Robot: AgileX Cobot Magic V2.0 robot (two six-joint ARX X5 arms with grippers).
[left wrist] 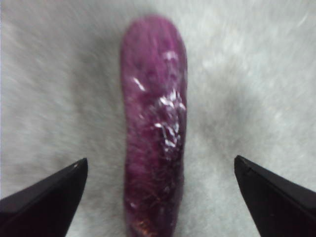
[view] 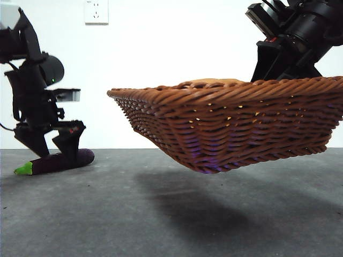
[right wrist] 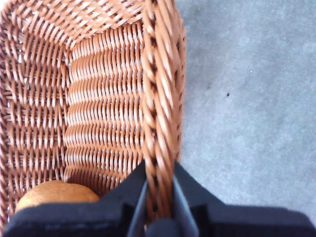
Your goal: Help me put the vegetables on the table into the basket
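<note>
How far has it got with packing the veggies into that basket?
One brown potato already lies in the wicker basket, which the right gripper holds by its rim, lifted off the table. The left gripper is open around the purple eggplant, which lies on the table, not yet lifted. It has yet to go into the basket. No corn shows.

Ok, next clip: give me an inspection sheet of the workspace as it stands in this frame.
Surface: dark grey table, shadow under the basket.
Job's things: eggplant lying on the table; wicker basket lifted off the table; potato inside it; corn not seen.
Clutter: nothing seen.
Grippers: left gripper open, jaws either side of the eggplant; right gripper shut on the basket's rim.
Cables: thin black cable beside the left arm.
Surroundings: white wall, socket high up.
</note>
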